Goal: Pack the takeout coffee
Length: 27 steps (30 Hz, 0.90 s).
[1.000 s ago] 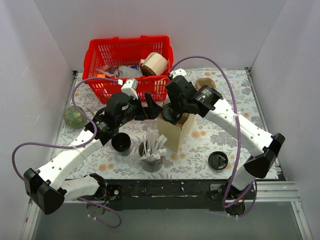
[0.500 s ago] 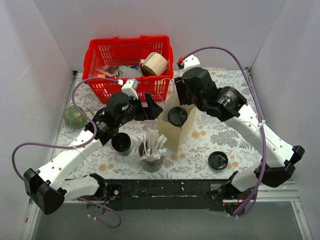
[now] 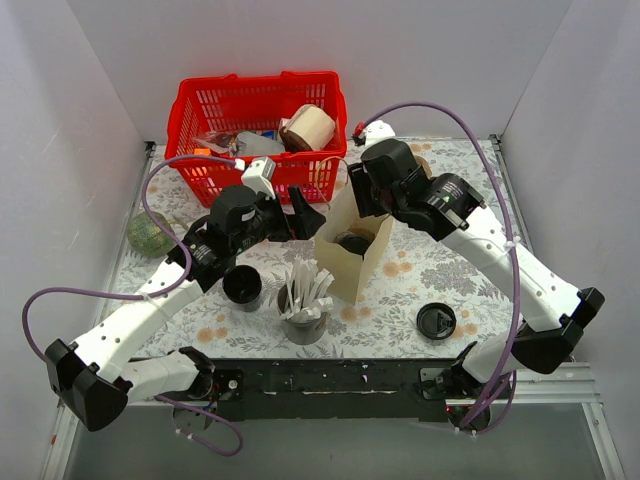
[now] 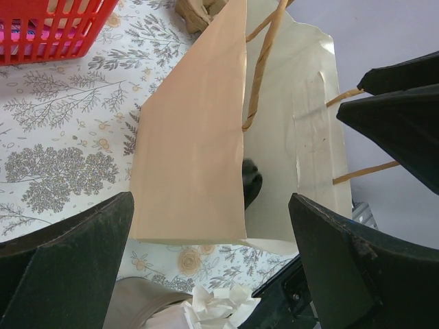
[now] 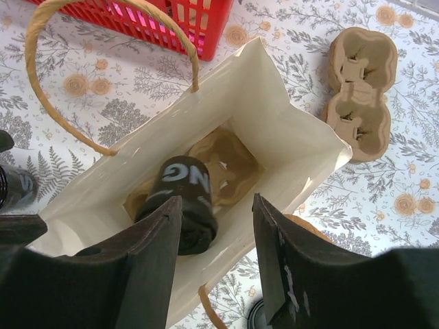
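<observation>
The takeout coffee (image 5: pixel 182 199), a dark cup with white lettering and a black lid, lies tipped over inside the open paper bag (image 5: pixel 288 130), on a brown cardboard insert at the bottom. From above only its dark top (image 3: pixel 352 241) shows in the bag's mouth. My right gripper (image 5: pixel 214 205) hangs open above the bag, apart from the cup, with nothing between its fingers. My left gripper (image 4: pixel 210 205) stands wide open beside the bag's (image 4: pixel 188 137) left side, also with nothing in it.
A red basket (image 3: pixel 258 100) with several items stands at the back. Left of the bag are a lidless black cup (image 3: pixel 242 285) and a grey cup of thin white paper-wrapped sticks. A loose black lid (image 3: pixel 436 321) lies front right, and a cardboard cup carrier (image 5: pixel 360 89) lies behind the bag.
The cup has gone from the bag's mouth down into the bag and now lies tipped over. My right gripper has let it go and drawn back above the bag. The left arm stayed put.
</observation>
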Motion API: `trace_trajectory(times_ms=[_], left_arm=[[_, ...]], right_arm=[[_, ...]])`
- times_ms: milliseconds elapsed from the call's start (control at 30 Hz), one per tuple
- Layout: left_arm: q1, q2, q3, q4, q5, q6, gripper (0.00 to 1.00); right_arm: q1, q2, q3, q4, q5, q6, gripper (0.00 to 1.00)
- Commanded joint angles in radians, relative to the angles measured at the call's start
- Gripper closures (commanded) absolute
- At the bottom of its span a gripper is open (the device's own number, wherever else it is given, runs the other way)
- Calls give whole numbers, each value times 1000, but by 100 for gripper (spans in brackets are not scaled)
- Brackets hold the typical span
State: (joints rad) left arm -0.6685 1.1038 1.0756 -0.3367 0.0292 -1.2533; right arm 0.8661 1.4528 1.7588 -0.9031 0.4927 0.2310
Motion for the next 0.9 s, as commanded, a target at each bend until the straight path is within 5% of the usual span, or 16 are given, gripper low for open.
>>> trace_trajectory(times_ms=[0,867], left_arm=[[3,-35,35,-7,11,5,2],[3,105,132,-9,35,54,2]], right_arm=[[-38,-20,-10,55,-65,1,46],[-188,-31,-120,155,-325,-50,42]])
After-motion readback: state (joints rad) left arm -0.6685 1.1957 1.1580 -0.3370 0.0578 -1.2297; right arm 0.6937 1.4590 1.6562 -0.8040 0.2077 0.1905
